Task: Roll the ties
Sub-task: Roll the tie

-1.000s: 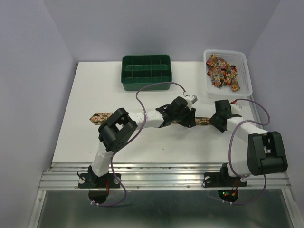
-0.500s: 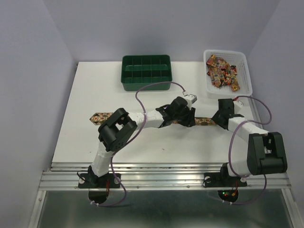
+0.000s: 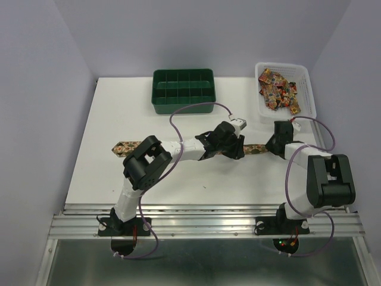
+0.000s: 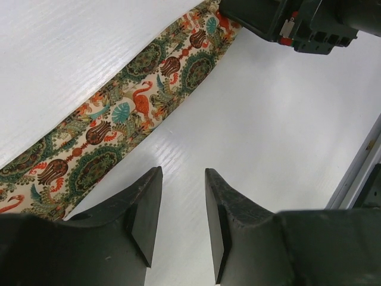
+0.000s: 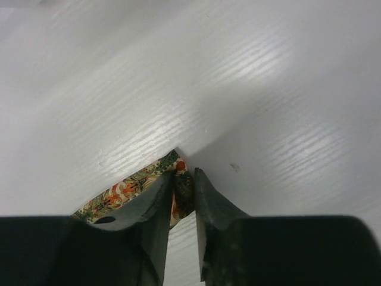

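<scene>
One tie (image 3: 255, 151), patterned in red, gold and green, lies flat across the table from left (image 3: 126, 146) to right. My left gripper (image 3: 236, 151) hovers beside its right half, open and empty. In the left wrist view its fingers (image 4: 183, 173) are over bare table beside the tie (image 4: 131, 113). My right gripper (image 3: 271, 147) is at the tie's right end. In the right wrist view it (image 5: 184, 174) is shut on the tie's pointed tip (image 5: 128, 187). The right gripper also shows in the left wrist view (image 4: 286, 21).
A green compartment tray (image 3: 183, 104) stands at the back centre. A white basket (image 3: 309, 95) at the back right holds several patterned fabric pieces (image 3: 278, 89). The left arm lies across the tie and hides part of it.
The right arm has drawn its elbow in, and its wrist has moved a little farther from the near edge at the tie's right end. The left arm has not moved.
</scene>
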Controlling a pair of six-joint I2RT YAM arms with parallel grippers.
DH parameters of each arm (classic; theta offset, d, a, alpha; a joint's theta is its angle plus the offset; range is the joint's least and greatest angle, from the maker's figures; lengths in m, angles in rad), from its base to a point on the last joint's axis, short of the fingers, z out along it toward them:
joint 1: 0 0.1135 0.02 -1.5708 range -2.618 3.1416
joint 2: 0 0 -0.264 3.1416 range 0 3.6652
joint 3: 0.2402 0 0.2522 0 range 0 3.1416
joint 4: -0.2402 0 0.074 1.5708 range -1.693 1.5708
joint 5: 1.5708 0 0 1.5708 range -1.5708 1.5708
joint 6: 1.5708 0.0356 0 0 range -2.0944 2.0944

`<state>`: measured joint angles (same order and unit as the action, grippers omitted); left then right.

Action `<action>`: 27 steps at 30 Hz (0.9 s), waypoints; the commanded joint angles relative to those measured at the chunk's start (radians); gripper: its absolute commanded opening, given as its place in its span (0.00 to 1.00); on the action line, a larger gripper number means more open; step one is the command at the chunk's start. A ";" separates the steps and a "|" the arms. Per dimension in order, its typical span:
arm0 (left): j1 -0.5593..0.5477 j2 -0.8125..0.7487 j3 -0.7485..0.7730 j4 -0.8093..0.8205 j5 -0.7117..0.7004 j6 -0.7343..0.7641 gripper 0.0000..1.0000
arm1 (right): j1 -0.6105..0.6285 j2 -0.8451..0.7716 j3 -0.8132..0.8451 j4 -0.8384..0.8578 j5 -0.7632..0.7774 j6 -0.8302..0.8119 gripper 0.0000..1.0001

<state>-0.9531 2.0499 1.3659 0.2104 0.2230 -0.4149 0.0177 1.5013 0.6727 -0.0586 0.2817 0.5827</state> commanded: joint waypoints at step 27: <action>0.005 0.096 0.108 0.037 0.104 0.084 0.42 | -0.013 -0.139 0.097 -0.270 0.011 -0.014 0.01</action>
<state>-0.9360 2.1391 1.4578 0.1944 0.2756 -0.3546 0.0113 1.4151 0.6971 -0.2874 0.2802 0.5694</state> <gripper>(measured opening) 0.428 0.034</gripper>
